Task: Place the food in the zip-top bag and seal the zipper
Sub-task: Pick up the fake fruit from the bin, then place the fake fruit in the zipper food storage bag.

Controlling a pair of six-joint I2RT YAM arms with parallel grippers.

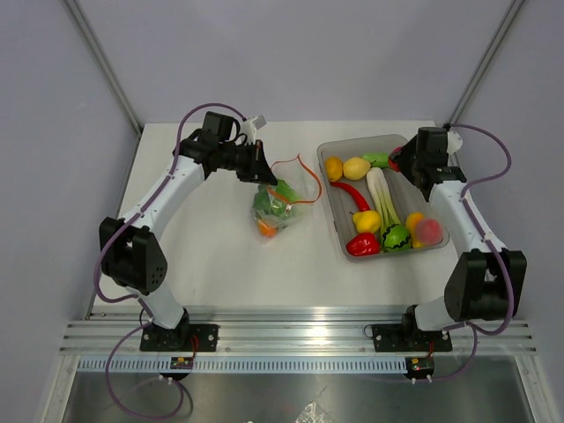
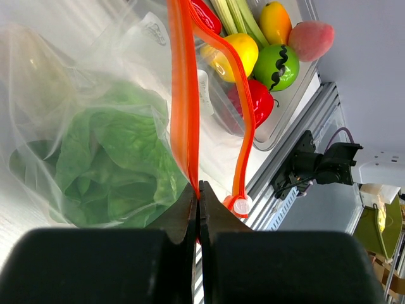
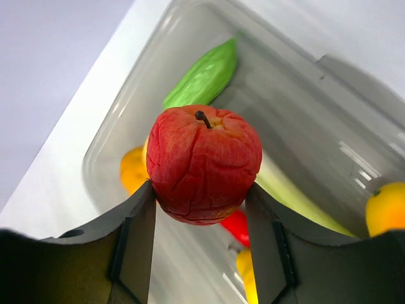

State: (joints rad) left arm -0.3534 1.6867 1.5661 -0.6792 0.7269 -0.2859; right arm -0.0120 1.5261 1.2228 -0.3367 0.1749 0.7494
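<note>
The left arm is arching up from its base and reaching inward, its left gripper [image 2: 198, 193] clamping tight on the thin red-orange zipper strip [image 2: 183, 95], which is running straight away from the fingertips. The clear thin plastic zip-top bag [image 2: 76, 82] is spreading out left of those fingers, with a green leafy toy lettuce [image 2: 120, 158] inside. The right arm is bending over the grey translucent rectangular tub [image 3: 316, 120], its right gripper [image 3: 201, 190] grasping a wrinkled red toy apple [image 3: 204, 152] between both fingers. A green toy pod [image 3: 204, 79] is lying in the tub beyond the fingertips.
</note>
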